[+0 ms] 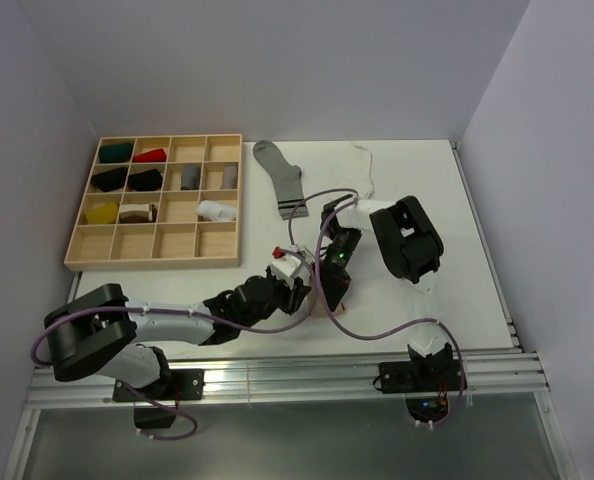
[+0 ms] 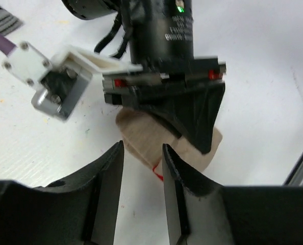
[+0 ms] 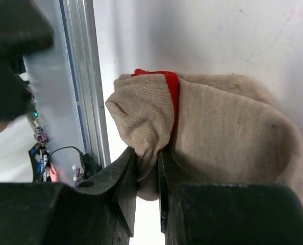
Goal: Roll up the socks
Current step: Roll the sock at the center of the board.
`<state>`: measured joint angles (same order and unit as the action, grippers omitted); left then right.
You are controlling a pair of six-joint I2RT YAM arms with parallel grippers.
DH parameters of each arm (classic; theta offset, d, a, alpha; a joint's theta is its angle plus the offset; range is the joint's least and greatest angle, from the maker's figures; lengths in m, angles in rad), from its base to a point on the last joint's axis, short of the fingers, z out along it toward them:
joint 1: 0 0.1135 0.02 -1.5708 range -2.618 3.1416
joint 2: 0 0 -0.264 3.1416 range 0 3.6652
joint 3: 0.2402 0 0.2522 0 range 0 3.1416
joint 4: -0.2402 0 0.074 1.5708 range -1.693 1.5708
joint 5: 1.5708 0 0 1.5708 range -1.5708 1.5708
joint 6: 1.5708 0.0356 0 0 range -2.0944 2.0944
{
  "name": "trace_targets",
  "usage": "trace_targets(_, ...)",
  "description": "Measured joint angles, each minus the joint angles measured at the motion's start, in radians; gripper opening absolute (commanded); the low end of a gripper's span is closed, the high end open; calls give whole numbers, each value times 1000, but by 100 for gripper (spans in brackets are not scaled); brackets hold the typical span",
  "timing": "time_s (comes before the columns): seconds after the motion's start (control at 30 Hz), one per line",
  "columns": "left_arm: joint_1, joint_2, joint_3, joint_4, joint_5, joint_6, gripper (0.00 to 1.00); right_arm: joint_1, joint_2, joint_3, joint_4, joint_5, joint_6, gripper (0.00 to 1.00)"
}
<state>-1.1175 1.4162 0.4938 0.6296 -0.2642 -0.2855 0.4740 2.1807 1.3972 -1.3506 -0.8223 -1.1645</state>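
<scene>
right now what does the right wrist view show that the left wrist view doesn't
Only the right wrist view: the pinch itself, with the right gripper shut on a fold of the beige sock, seen close up. Only the left wrist view: the left gripper open with nothing between its fingers, the right gripper seen from outside, and a corner of the striped sock. Both: the beige sock with some of its red band, lying on the white table.

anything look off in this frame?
Nothing spilled or damaged. The beige sock is bunched, not rolled, pinched in the right gripper close to the near-edge rail. The left gripper stands open facing it. The grey striped sock and white sock lie loose, unrolled, farther back.
</scene>
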Motion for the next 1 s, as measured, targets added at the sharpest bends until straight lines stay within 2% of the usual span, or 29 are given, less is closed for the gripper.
trace_targets(0.17,-150,44,-34,94,-93,177,43,-14,8,5,-8,-5,-1,12)
trace_targets(0.37,-294,227,-9,154,-148,391,44,-16,21,10,-18,-11,0,12)
trace_targets(0.4,-302,250,-3,160,-155,417,47,-17,22,10,-19,-11,0,12)
trace_targets(0.43,-307,271,2,171,-163,446,56,-16,23,10,-19,-11,0,12)
trace_targets(0.47,-312,290,5,184,-171,476,58,-17,23,10,-20,-11,0,12)
trace_targets(0.83,-320,406,32,340,-227,671,59,-21,34,16,-26,-12,8,11)
trace_targets(1.0,-317,410,32,397,-238,719,59,-22,35,17,-27,-13,14,11)
